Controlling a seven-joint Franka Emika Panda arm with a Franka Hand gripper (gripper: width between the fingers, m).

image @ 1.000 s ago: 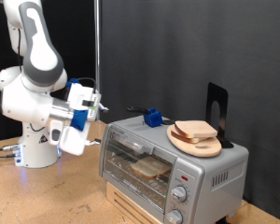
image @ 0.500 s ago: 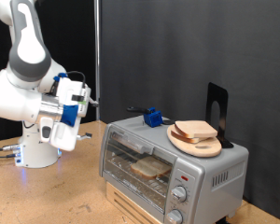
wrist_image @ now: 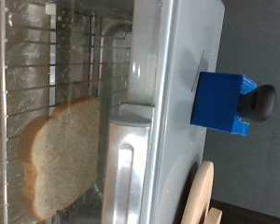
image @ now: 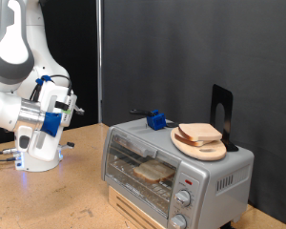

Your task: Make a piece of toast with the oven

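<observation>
On the wooden bench (image: 76, 205), ext. view's right: the oven (image: 172, 167), door shut, w/ the piece of toast (image: 153, 172) on its wire rack (image: 133, 151) behind the glass.

The gripper (image: 74, 107) hangs in the air at ext. view's left, well apart from the oven; its jaws are parted. Wrist view looks at the same slice through the glass, beside the door handle (wrist_image: 124, 168). On the oven's top: a blue block (image: 157, 121) and a round wooden board (image: 200, 144) w/ more bread slices (image: 200, 133).
</observation>
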